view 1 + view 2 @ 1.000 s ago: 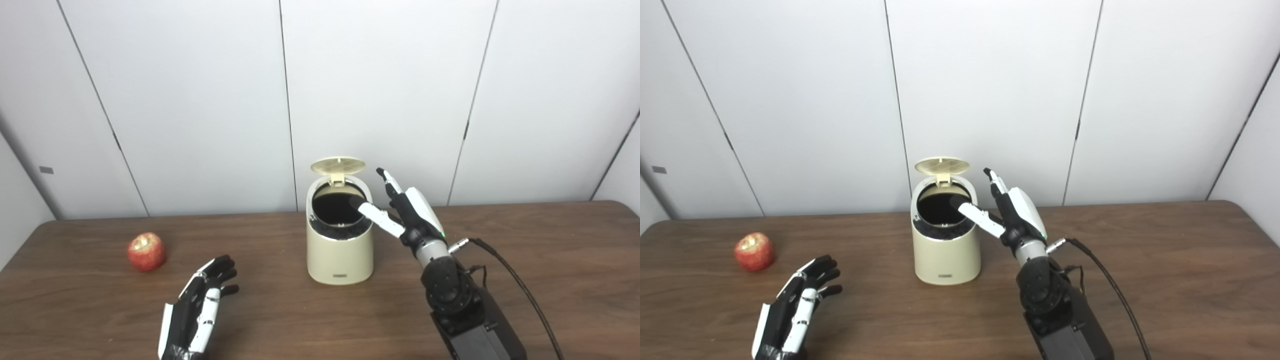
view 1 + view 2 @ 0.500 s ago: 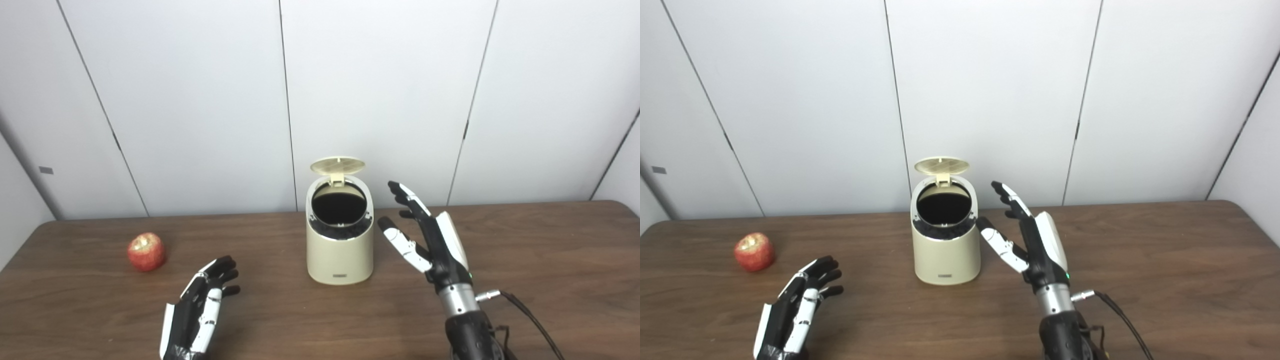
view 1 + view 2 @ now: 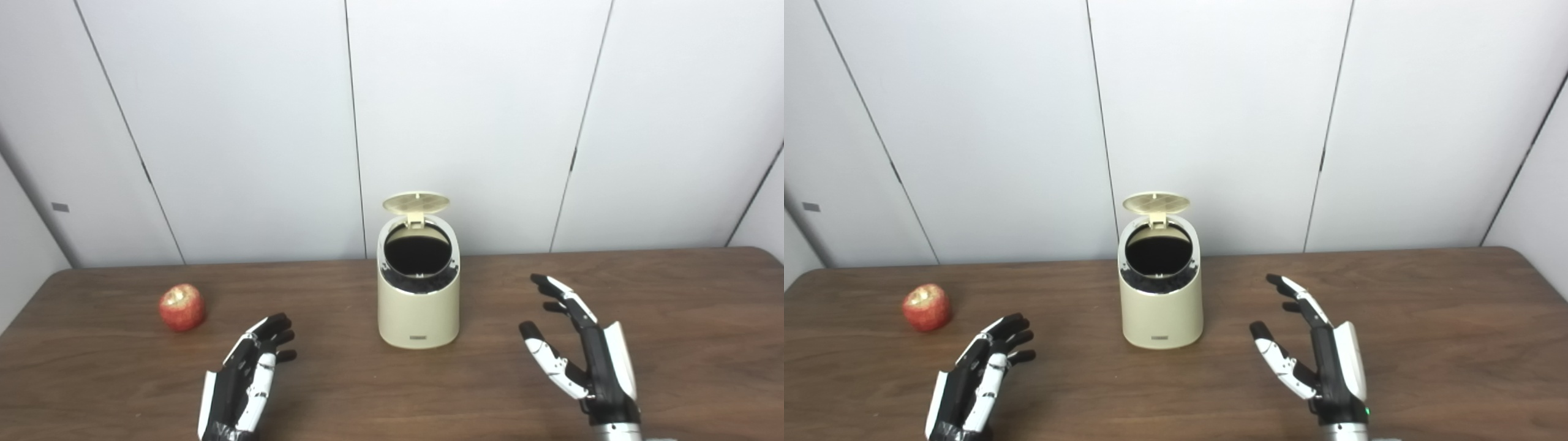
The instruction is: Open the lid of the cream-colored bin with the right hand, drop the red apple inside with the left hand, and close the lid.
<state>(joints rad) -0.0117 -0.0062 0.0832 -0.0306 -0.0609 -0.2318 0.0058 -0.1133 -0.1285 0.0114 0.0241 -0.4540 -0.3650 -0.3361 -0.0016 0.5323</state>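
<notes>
The cream-colored bin [image 3: 419, 306] stands at the middle of the brown table [image 3: 686, 294]. Its round lid [image 3: 416, 202] is tipped up at the back and the dark inside shows. The red apple [image 3: 182, 307] lies on the table at the far left. My left hand [image 3: 248, 380] is open and empty, low near the front edge, to the right of and nearer than the apple. My right hand [image 3: 582, 355] is open and empty, at the front right, well clear of the bin. In the right eye view the bin [image 3: 1162, 300], apple [image 3: 927, 307] and both hands show the same.
A white panelled wall [image 3: 245, 122] rises right behind the table's far edge. Bare table top lies between the apple and the bin and to the right of the bin.
My right hand has drawn back from the bin's open mouth toward the front right and lower. The lid stays up. My left hand and the apple have not moved.
</notes>
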